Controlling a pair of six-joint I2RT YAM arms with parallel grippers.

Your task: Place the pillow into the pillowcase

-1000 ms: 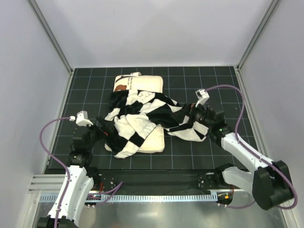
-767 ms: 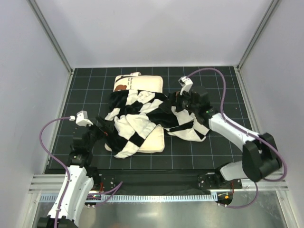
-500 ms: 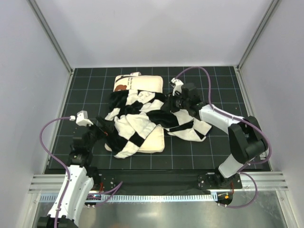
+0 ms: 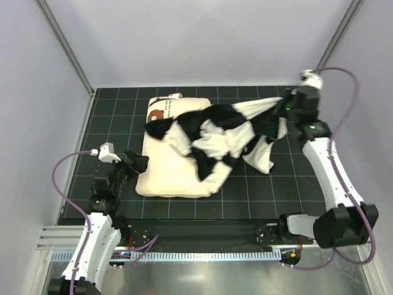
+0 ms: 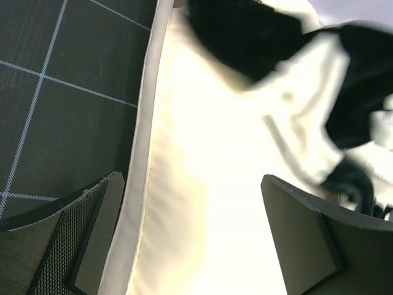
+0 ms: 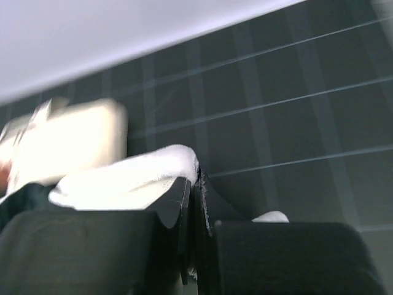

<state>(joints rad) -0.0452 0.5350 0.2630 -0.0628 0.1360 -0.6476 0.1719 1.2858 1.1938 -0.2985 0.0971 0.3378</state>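
Observation:
The cream pillow (image 4: 167, 174) lies on the black mat, its bear mark (image 4: 160, 113) at the far end. The checked pillowcase (image 4: 221, 132) is stretched from the pillow's far half up to the back right. My right gripper (image 4: 284, 109) is shut on a white fold of the pillowcase (image 6: 132, 181), with the fingertips (image 6: 195, 182) pressed together on the cloth. My left gripper (image 4: 140, 163) stands open at the pillow's left edge. In the left wrist view its jaws (image 5: 191, 178) straddle the pillow (image 5: 202, 184) without gripping it, and the pillowcase (image 5: 258, 37) lies beyond.
The black grid mat (image 4: 110, 117) is closed in by grey walls on three sides, with metal posts (image 4: 64, 46) at the back corners. A metal rail (image 4: 202, 255) runs along the near edge between the arm bases. The right arm's cable (image 4: 344, 77) loops near the right wall.
My right gripper has shut on the pillowcase and pulled it up and to the back right, baring the pillow's near half. The left arm has stayed still and open.

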